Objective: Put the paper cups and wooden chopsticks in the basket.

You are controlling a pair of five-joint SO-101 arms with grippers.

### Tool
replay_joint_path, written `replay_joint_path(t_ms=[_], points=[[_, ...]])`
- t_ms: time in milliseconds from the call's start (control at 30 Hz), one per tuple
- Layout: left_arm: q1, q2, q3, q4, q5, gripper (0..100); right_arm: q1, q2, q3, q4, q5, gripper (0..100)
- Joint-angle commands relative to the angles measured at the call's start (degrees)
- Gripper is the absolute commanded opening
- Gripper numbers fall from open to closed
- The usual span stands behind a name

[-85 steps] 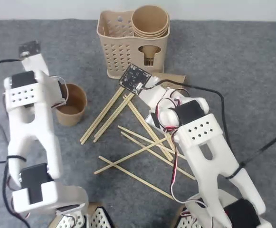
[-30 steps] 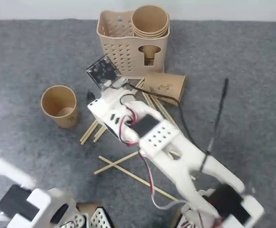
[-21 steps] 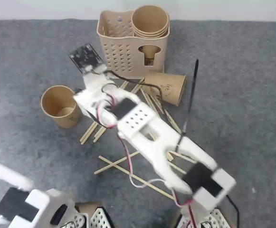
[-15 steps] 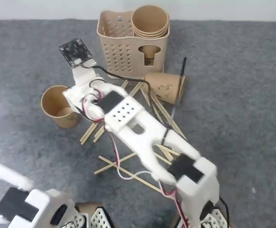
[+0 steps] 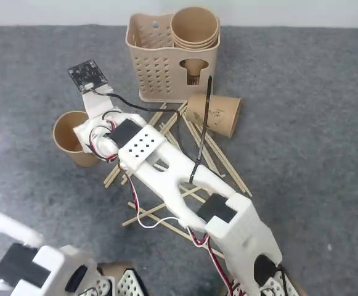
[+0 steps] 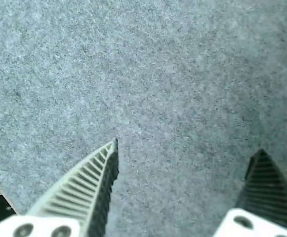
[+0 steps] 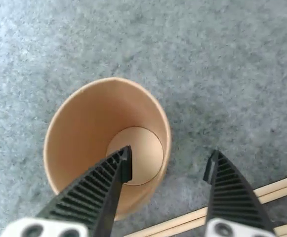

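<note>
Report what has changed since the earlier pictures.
The right end effector swung from over the chopsticks across to the upright paper cup and now stands open astride its rim. The left end effector, earlier at that cup, pulled back and hangs open over carpet. The basket, tipped cup and chopsticks stayed put.

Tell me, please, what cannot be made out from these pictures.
High view: the right arm covers part of the upright paper cup and many chopsticks, hiding their count.
Right wrist view: the right gripper straddles that cup's wall; contact is unclear.
Left wrist view: the left gripper is over bare carpet; where in the scene is unclear.
High view: the basket walls hide its floor.
</note>
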Motion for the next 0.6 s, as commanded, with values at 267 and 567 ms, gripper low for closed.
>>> replay_joint_path(t_ms=[267,567], points=[[0.26,-2.81,-0.4,-1.05,-0.35,39,2.77,-0.66,-3.16,3.47,-0.7,0.7],[5.89,-2.81,3.74,-0.97,-0.35,39,9.19,-12.79,-3.16,12.09,4.22,0.7]])
